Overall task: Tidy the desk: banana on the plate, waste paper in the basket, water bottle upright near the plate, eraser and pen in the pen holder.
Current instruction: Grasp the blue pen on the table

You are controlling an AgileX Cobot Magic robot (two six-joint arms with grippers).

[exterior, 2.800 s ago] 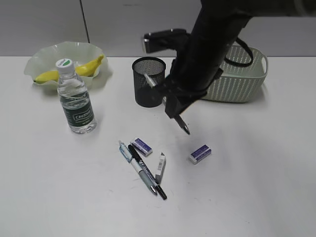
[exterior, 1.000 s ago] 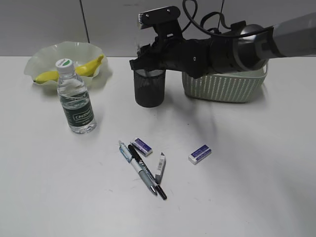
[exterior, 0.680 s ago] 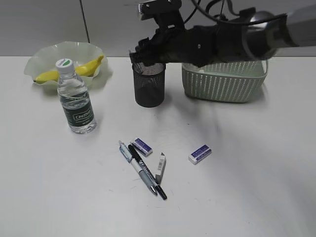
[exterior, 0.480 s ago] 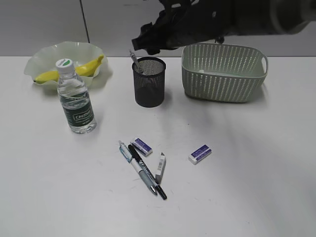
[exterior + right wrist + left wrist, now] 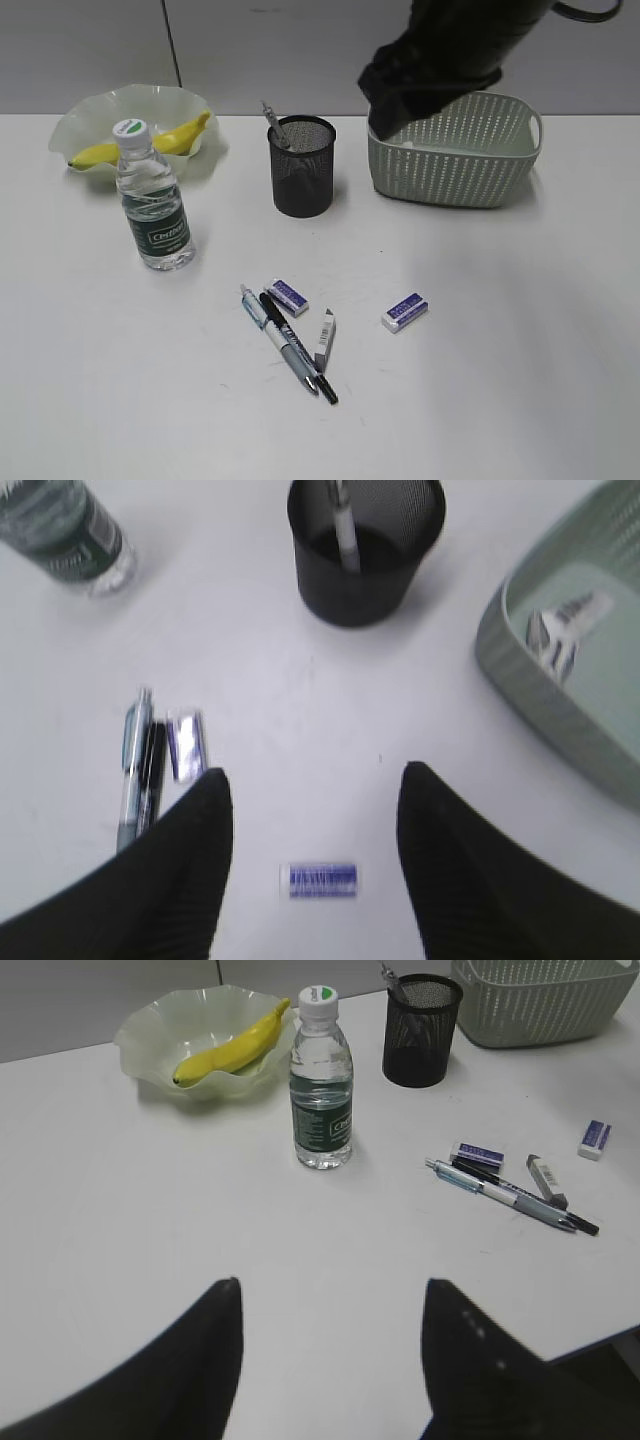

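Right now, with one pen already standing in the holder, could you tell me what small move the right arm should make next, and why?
Probably lower the right gripper, which is open and empty, onto the eraser lying just below it on the desk. It is the nearest loose item, clear of the pens, and it belongs in the pen holder.

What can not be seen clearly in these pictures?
- Right gripper: in the exterior view the dark arm's blur hides it.
- Pen holder: its dark mesh hides the lower part of the pen in every view.
- Waste paper: blurred in the right wrist view; in the exterior view the basket wall hides it.
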